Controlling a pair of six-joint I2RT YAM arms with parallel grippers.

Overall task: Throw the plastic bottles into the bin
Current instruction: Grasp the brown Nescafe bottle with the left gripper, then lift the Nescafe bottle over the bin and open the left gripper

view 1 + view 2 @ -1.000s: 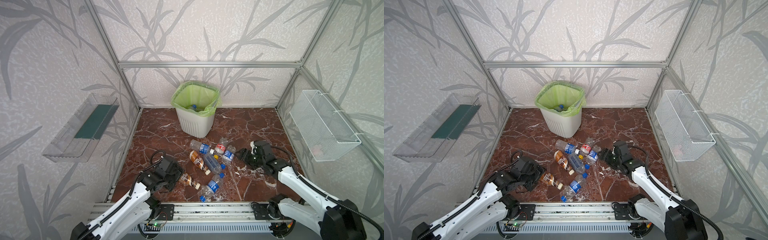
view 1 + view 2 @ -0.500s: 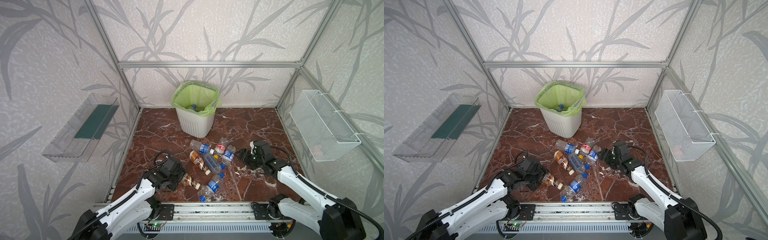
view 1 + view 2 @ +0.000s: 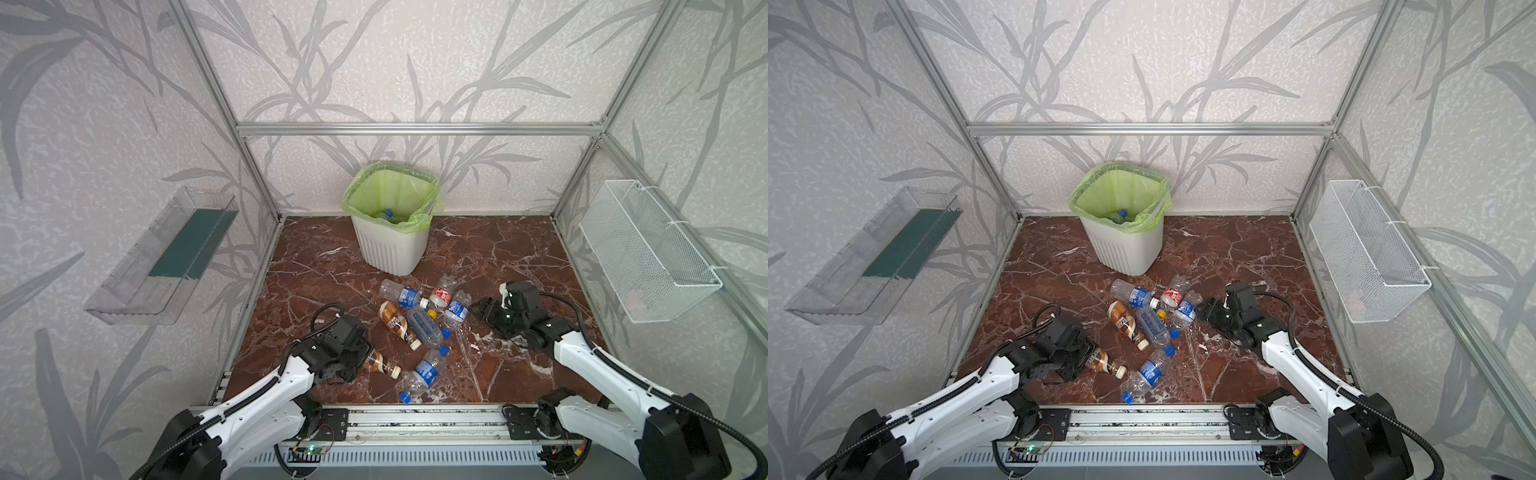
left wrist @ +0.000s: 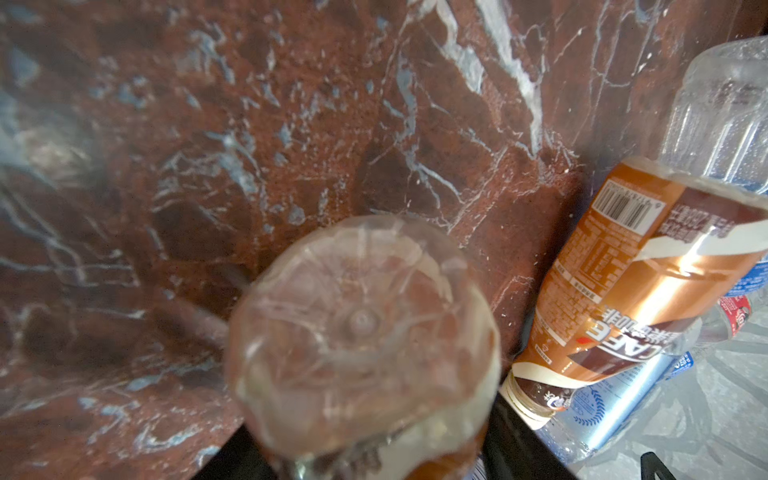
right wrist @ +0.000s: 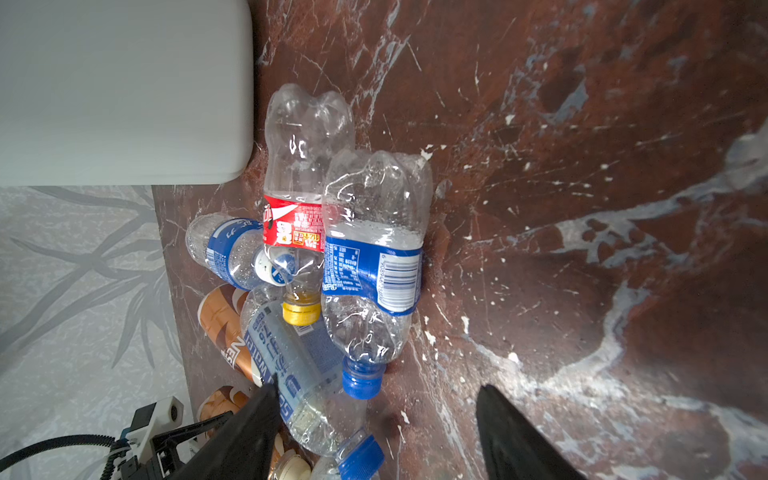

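Marble floor [image 3: 490,257] is bounded by aluminium frame rails [image 3: 253,291] at the sides, the back wall, and a slotted front rail [image 3: 415,415] along the near edge. Toward the back, about mid-width, stands the bin [image 3: 390,257], white and ribbed, its green liner [image 3: 390,191] folded over the rim; a blue-capped bottle [image 3: 386,213] lies inside. Just in front of it five plastic bottles [image 3: 424,328] lie in a tight heap, the red-labelled bottle [image 5: 293,224] with its base just beside the bin's lower corner. A sixth, blue-labelled bottle [image 3: 424,372] lies apart, near the front rail.

The left gripper [image 3: 365,360] sits low at the front left, straddling the body of a brown-gold bottle [image 3: 382,365] whose cream cap points toward that lone bottle. In the left wrist view its clear base [image 4: 361,332] fills the lower middle, but I cannot tell whether the jaws press it. Open floor lies between this arm and the left edge.

The right gripper [image 5: 378,390] hovers at the heap's right side, jaws standing well apart over the marble; one finger [image 5: 253,432] overlaps the pale-labelled bottle [image 5: 291,374]. Broad marble stretches from it to the right edge and the back wall. A clear tray [image 3: 158,266] and a wire basket [image 3: 648,257] hang on the side walls above the floor.
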